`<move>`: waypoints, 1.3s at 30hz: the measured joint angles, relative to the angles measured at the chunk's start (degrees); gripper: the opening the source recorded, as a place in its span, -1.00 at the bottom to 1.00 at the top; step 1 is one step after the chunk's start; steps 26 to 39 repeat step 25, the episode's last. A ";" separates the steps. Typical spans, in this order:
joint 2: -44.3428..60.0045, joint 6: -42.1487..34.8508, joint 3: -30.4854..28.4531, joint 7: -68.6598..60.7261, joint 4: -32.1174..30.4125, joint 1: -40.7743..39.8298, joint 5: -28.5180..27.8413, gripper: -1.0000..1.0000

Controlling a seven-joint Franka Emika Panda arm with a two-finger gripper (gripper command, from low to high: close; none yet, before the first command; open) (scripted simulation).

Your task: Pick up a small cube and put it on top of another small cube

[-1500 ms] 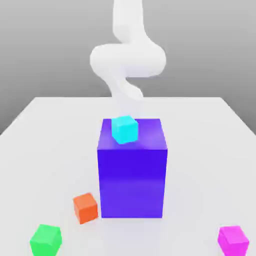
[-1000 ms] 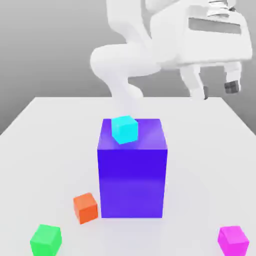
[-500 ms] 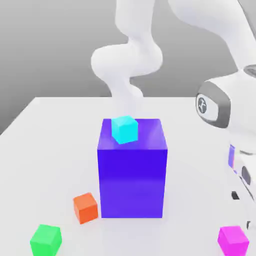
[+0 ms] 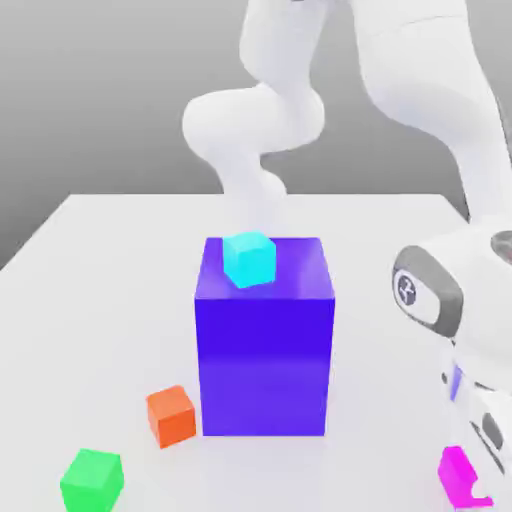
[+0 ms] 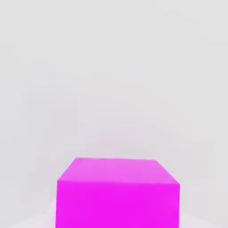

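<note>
A small magenta cube [image 4: 456, 475] lies on the white table at the front of the exterior view's right. My gripper [image 4: 478, 492] is down on it, and the hand hides the cube's right part. The jaws are shut on this cube, which rests on the table. The hand view has the magenta cube [image 5: 118, 193] very close, with bare white table beyond it. A small cyan cube [image 4: 249, 258] sits on top of the large blue block [image 4: 265, 360]. A small orange cube [image 4: 171, 415] and a small green cube [image 4: 92, 480] lie at the front on the exterior view's left.
The tall blue block stands in the middle of the white table [image 4: 100, 280], left of my hand. The arm's white links [image 4: 440, 110] arch over the table's right side. The orange cube almost touches the block's lower left corner.
The hand has come down from high on the exterior view's right to the magenta cube, and its jaws have gone from open to shut. All the cubes stayed in place.
</note>
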 joint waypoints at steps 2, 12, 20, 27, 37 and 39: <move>-2.09 -1.44 -1.26 -2.66 -0.65 -2.72 0.53 -1.00; -7.78 -4.65 -10.40 -20.74 -3.41 -20.89 3.87 -1.00; -5.42 -1.86 -15.20 -34.40 -4.42 -32.81 9.09 -1.00; -2.14 1.04 -13.87 -35.98 -4.21 -34.13 11.04 1.00; -2.14 1.04 -13.87 -35.98 -4.21 -34.13 11.04 1.00; -2.14 1.04 -13.87 -35.98 -4.21 -34.13 11.04 1.00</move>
